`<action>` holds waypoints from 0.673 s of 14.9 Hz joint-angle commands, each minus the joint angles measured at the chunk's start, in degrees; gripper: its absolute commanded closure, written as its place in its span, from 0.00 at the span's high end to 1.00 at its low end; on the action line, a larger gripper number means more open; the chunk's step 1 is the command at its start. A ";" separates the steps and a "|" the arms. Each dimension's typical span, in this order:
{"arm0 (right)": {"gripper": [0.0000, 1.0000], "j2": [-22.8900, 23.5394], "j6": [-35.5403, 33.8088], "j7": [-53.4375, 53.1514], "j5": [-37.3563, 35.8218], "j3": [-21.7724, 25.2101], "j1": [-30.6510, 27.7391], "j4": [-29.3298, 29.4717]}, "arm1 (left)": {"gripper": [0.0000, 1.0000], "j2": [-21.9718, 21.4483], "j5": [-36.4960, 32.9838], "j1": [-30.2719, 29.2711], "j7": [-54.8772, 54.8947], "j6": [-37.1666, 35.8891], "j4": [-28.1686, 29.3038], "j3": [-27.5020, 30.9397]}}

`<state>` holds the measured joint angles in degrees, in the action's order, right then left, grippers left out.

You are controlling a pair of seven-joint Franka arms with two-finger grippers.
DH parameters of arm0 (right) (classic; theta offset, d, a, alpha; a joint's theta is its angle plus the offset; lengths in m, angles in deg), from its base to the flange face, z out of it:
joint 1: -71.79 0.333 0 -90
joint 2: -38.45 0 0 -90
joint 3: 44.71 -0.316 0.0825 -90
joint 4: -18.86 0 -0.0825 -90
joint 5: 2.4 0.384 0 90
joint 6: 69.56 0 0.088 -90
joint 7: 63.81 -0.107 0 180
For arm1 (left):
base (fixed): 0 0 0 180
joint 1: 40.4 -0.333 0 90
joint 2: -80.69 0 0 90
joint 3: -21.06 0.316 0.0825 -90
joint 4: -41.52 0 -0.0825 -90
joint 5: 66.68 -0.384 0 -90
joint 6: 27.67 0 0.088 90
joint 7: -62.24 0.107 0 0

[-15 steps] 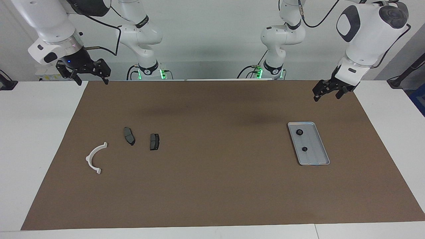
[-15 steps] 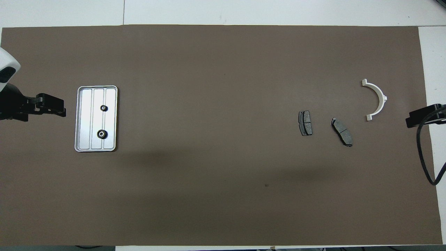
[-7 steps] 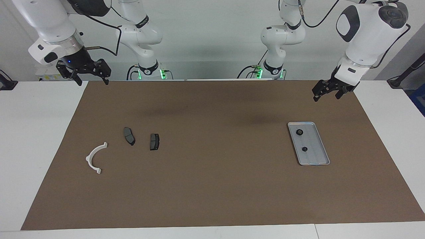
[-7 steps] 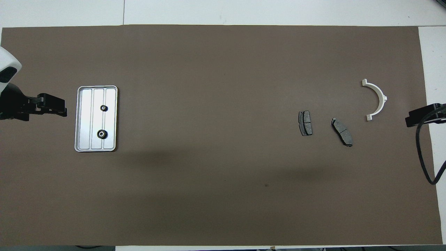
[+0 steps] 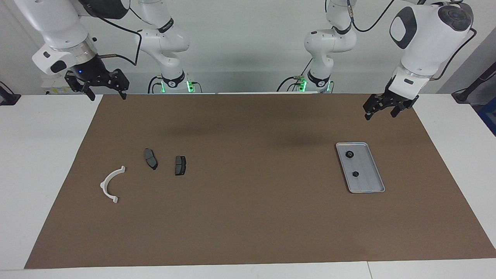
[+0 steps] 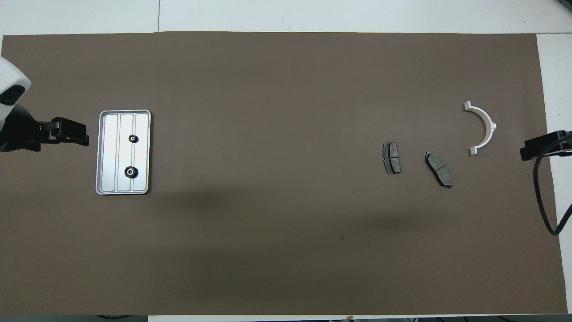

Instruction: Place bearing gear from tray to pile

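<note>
The silver tray (image 5: 368,183) lies on the brown mat toward the left arm's end, also in the overhead view (image 6: 107,152). Two small black bearing gears (image 5: 349,154) (image 5: 355,174) sit in it, one nearer the robots (image 6: 130,171) and one farther (image 6: 132,138). The pile lies toward the right arm's end: a white half-ring bracket (image 5: 103,185) (image 6: 490,125) and two dark brake pads (image 5: 150,159) (image 5: 180,165). My left gripper (image 5: 381,115) (image 6: 82,139) is open and empty, up in the air beside the tray. My right gripper (image 5: 108,97) (image 6: 527,153) is open and empty, waiting over the mat's edge.
The brown mat (image 5: 248,217) covers most of the white table (image 5: 42,162). A black cable (image 6: 543,201) hangs from the right arm over the mat's edge. Between tray and pile there is only bare mat.
My left gripper has crept a little toward the tray. The right arm and all parts have stayed put.
</note>
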<state>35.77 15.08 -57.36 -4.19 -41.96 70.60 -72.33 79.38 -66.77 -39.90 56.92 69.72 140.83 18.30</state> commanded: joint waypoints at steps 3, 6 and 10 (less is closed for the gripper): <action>1.00 -0.75 2.37 -0.91 0.29 -0.56 -0.92 -0.83 | 1.00 -4.23 0.09 0.29 -0.04 7.55 9.86 0.12; 1.00 -0.83 4.74 -1.09 0.21 -0.56 -0.74 -1.45 | 1.00 -3.61 0.09 0.20 -0.22 8.95 11.95 0.12; 1.00 -1.01 4.74 -1.00 0.21 -0.56 -0.74 -1.89 | 1.00 -1.77 0.09 -0.06 -0.48 15.36 17.93 0.12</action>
<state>35.78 18.49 -57.36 -4.19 -41.96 70.59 -72.70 77.80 -66.77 -39.92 56.92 80.88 154.59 18.37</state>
